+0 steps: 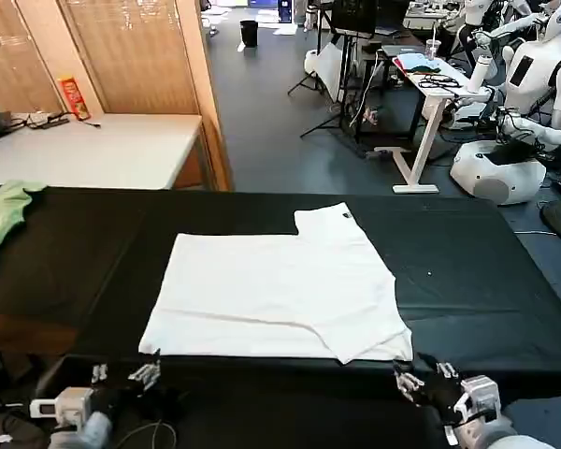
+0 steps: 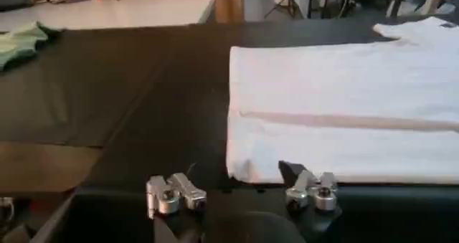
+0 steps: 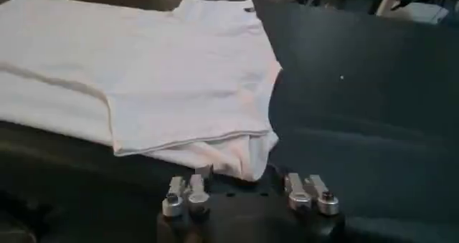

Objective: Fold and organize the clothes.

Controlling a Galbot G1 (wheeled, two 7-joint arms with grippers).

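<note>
My two pincers sit at the near edge of the black table, one at each near corner of the white T-shirt, and I judge the step in hand to be taking hold of that near edge for the next fold. To do it well I want each pincer to go in low, catch all the layers at its corner, and lift both corners together so the cloth rises flat and carries away from me without skewing.

My left pincer hangs just below and outside the shirt's near left corner; in the left wrist view its fingers stand wide apart, holding nothing, with the corner of the cloth lying between them and a little beyond. My right pincer is just beside the near right corner, where a folded sleeve flap comes to a point. In the right wrist view its fingertips are also spread and empty, and the drooping tip of that flap almost touches them.

The shirt lies flat, plain side up, partly folded, its collar toward the right. The right corner is thicker and lumpier than the left, so I should bite deeper there. A small light green garment lies well apart at the far left.
</note>
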